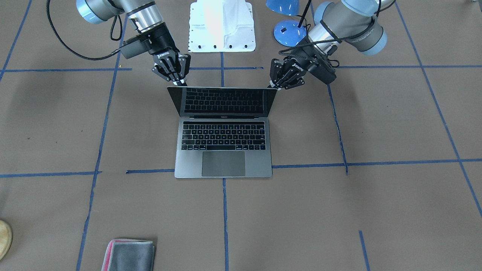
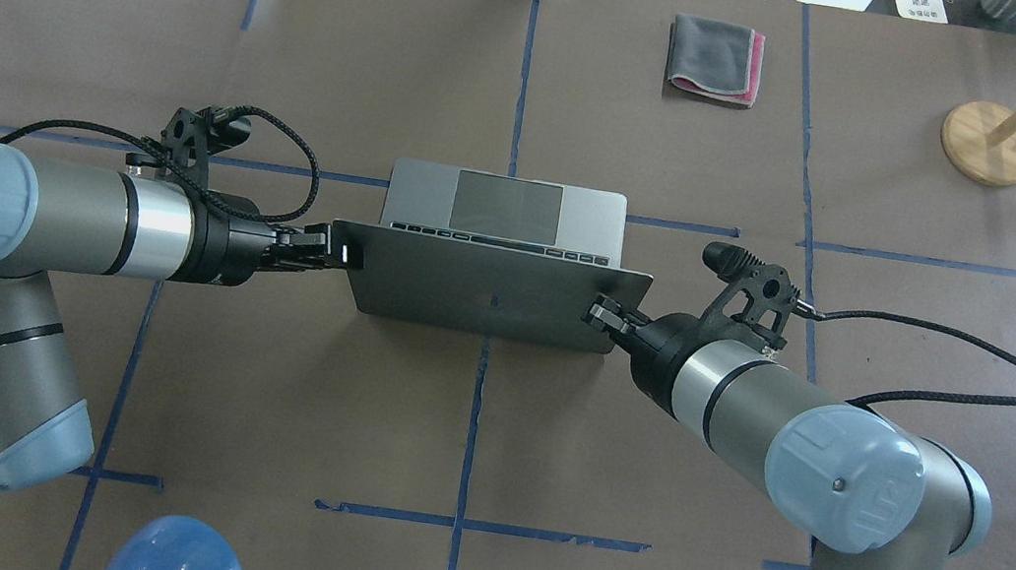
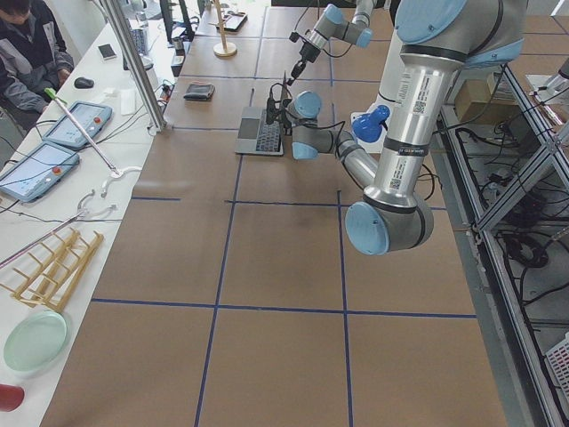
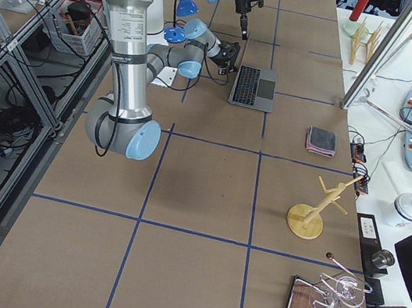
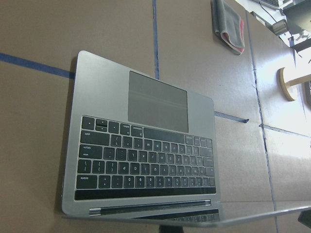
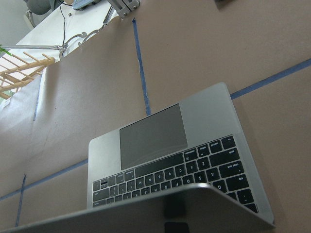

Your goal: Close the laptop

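L arm (image 2: 50,216) & R arm (image 2: 750,404): grey tubes w/ pale-blue joint caps, silver wrist bands. L gripper (image 1: 278,85) & R gripper (image 1: 180,81) black, white ROBOTIQ lettering. Black braided cables (image 2: 958,338).

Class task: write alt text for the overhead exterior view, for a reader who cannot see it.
Two robot arms hold a grey laptop half shut on a brown table, left claw and right claw pushing on its lid's back. A folded cloth lies beyond.
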